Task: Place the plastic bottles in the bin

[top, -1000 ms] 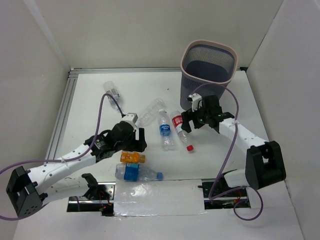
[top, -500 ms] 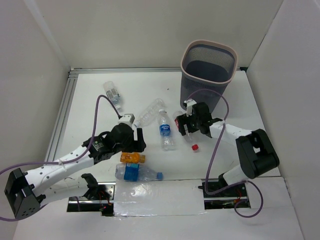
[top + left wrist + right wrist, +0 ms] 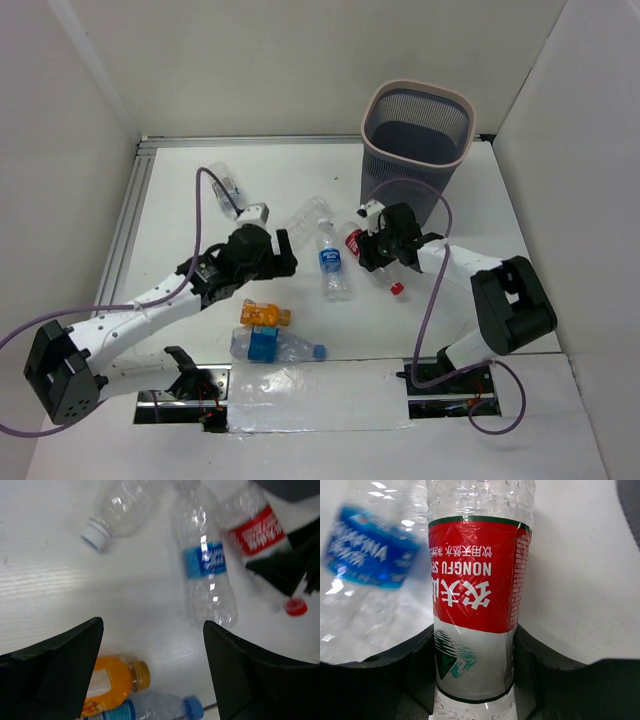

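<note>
One grasp underway: right gripper clamps the red-label Nongfu bottle, left gripper gapes; next, lift toward the one-o'clock bin.

Right wrist view: the red-label bottle runs off the top and bottom edges, with its cap out of frame. The blue-label bottle is blurred and cut by the left edge.

Left wrist view: the orange bottle is part hidden behind one finger. The blue-cap bottle is cut by the bottom edge.

Top view: the right gripper covers the red-label bottle's middle. The far-left bottle has a label too small to read.
</note>
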Available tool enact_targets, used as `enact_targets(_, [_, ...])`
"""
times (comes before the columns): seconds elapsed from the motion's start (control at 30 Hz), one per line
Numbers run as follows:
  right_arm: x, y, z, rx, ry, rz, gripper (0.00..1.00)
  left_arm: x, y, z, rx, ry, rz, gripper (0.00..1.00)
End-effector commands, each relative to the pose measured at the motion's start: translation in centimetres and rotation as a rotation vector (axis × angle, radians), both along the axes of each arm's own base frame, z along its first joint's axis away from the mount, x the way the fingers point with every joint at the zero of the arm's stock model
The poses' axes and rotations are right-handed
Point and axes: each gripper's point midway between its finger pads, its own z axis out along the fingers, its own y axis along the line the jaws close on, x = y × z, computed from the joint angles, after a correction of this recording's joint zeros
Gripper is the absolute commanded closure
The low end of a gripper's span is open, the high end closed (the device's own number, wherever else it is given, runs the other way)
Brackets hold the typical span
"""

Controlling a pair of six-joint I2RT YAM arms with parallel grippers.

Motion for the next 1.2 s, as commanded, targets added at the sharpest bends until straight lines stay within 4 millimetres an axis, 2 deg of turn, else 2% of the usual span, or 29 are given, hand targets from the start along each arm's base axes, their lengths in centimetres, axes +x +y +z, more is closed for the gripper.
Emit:
enact_targets(0.0, [-0.6, 4.2, 8.8, 0.134, -0.154, 0.248, 0.64, 4.6, 1.3, 4.3, -0.11, -0.096, 0.151, 0.07])
enact_targets(0.03, [-0.9, 4.7, 10.6, 0.158, -0.188, 0.295, 0.64, 5.2, 1.9, 4.9, -0.129, -0.102, 0.178, 0.07])
enact_targets(0.1, [-2.3, 6.5, 15.9, 0.198, -0.301, 0.434, 0.65, 6.8, 3.8, 5.1, -0.154, -0.092, 0.249, 0.07])
enact_targets(0.17, [-3.9, 8.3, 19.4, 0.234, -0.372, 0.561, 0.67, 7.8, 5.8, 5.1, -0.184, -0.08, 0.314, 0.07])
enact_targets(0.2, [-3.9, 9.0, 22.8, 0.258, -0.44, 0.584, 0.67, 8.2, 6.5, 4.8, -0.182, -0.07, 0.334, 0.07])
enact_targets(0.27, [-3.9, 10.0, 25.8, 0.285, -0.488, 0.601, 0.68, 9.4, 8.2, 4.5, -0.204, -0.052, 0.397, 0.07])
enact_targets(0.3, [-3.6, 10.7, 29.6, 0.321, -0.575, 0.604, 0.68, 9.9, 8.7, 5.2, -0.219, -0.068, 0.411, 0.07])
enact_targets(0.33, [-2.8, 10.8, 31.2, 0.327, -0.61, 0.575, 0.68, 10.3, 9.3, 4.3, -0.205, -0.048, 0.434, 0.05])
enact_targets(0.4, [-0.8, 10.9, 34.0, 0.336, -0.679, 0.501, 0.68, 11.7, 10.5, 4.4, -0.238, -0.061, 0.457, 0.04])
enact_targets(0.43, [0.5, 10.5, 37.9, 0.353, -0.785, 0.444, 0.68, 12.3, 10.8, 4.7, -0.249, -0.071, 0.462, 0.04])
enact_targets(0.47, [2.3, 9.5, 39.4, 0.334, -0.831, 0.353, 0.68, 12.8, 11.2, 3.7, -0.227, -0.053, 0.462, 0.03])
enact_targets(0.53, [5.8, 7.2, 42.9, 0.324, -0.917, 0.224, 0.68, 14.5, 12.0, 4.4, -0.217, -0.089, 0.459, 0.01])
enact_targets(0.57, [7.3, 6.0, 43.6, 0.309, -0.93, 0.162, 0.68, 14.9, 12.0, 4.2, -0.197, -0.088, 0.447, 0.0])
enact_targets(0.6, [9.2, 3.5, 44.1, 0.284, -0.943, 0.089, 0.68, 15.9, 12.6, 3.8, -0.154, -0.088, 0.435, 0.0])
enact_targets(0.63, [11.1, 2.5, 44.7, 0.27, -0.963, 0.05, 0.68, 16.6, 13.2, 3.7, -0.134, -0.089, 0.438, 0.0])
enact_targets(0.67, [12.3, 1.2, 44.7, 0.261, -0.961, 0.009, 0.68, 17.1, 12.9, 3.6, -0.127, -0.084, 0.42, 0.0])
enact_targets(0.7, [13.9, -1.1, 44.5, 0.232, -0.963, -0.043, 0.68, 17.9, 13.3, 4.2, -0.112, -0.102, 0.408, 0.0])
enact_targets(0.73, [15.5, -2.2, 43.9, 0.223, -0.955, -0.075, 0.68, 18.4, 13.6, 3.0, -0.098, -0.067, 0.403, 0.0])
enact_targets(0.8, [17.2, -3.8, 42.7, 0.203, -0.933, -0.097, 0.63, 19.0, 13.4, 2.4, -0.078, -0.058, 0.379, 0.0])
enact_targets(0.83, [18.7, -5.5, 41.1, 0.179, -0.906, -0.132, 0.61, 19.7, 13.6, 2.8, -0.057, -0.073, 0.373, 0.0])
enact_targets(0.87, [19.3, -6.2, 41.0, 0.17, -0.915, -0.131, 0.55, 20.2, 13.5, 1.9, -0.041, -0.055, 0.366, 0.0])
enact_targets(0.93, [20.6, -7.8, 39.6, 0.148, -0.889, -0.143, 0.41, 21.2, 14.0, 1.8, 0.0, -0.068, 0.369, 0.0])
enact_targets(0.97, [21.5, -8.3, 38.2, 0.134, -0.846, -0.14, 0.27, 21.6, 14.7, 1.5, 0.013, -0.066, 0.392, 0.0])
enact_targets(1.0, [21.8, -8.1, 37.7, 0.134, -0.821, -0.132, 0.09, 21.8, 14.7, 0.3, 0.034, -0.037, 0.383, 0.0])
enact_targets(1.03, [22.2, -9.1, 37.2, 0.122, -0.795, -0.134, 0.0, 22.4, 14.9, 0.4, 0.049, -0.046, 0.388, 0.0])
enact_targets(1.07, [22.6, -8.8, 36.2, 0.115, -0.762, -0.108, 0.0, 22.5, 15.1, 0.0, 0.061, -0.033, 0.397, 0.0])
enact_targets(1.1, [21.9, -9.0, 37.3, 0.126, -0.754, -0.09, 0.0, 22.5, 15.2, -0.7, 0.075, -0.022, 0.389, 0.0])
enact_targets(1.13, [22.0, -9.2, 37.0, 0.133, -0.74, -0.08, 0.0, 22.8, 15.4, -1.4, 0.089, -0.01, 0.399, 0.0])
enact_targets(1.17, [21.3, -10.2, 37.7, 0.159, -0.738, -0.081, 0.0, 23.0, 15.8, -2.1, 0.133, 0.0, 0.42, 0.0])
